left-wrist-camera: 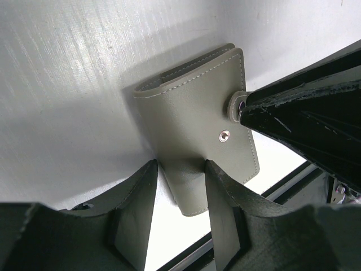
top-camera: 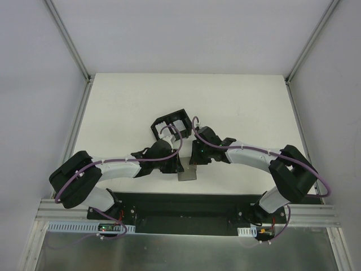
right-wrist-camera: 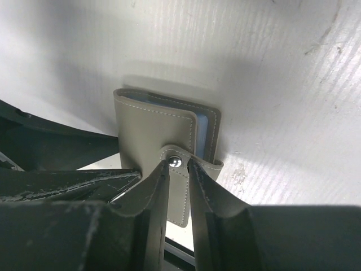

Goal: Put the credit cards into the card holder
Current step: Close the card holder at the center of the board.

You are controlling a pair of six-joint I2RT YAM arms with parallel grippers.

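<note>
The grey card holder (left-wrist-camera: 192, 113) lies folded on the white table, also in the right wrist view (right-wrist-camera: 152, 130) and the top view (top-camera: 186, 174). My left gripper (left-wrist-camera: 179, 166) is part open at its left edge, one finger beside that edge and the other over its top face. My right gripper (right-wrist-camera: 179, 161) is pinched on the little closing tab (right-wrist-camera: 179, 186) at the metal snap; its fingers (left-wrist-camera: 304, 113) show in the left wrist view. A pale blue lining (right-wrist-camera: 202, 131) shows at the holder's open edge. Credit cards are in view in the black tray.
A black plastic tray with dividers (top-camera: 171, 125) stands just behind the two grippers. The black base rail (top-camera: 180, 206) runs along the near table edge, close under the holder. Grey walls and metal posts (top-camera: 70, 45) enclose the table.
</note>
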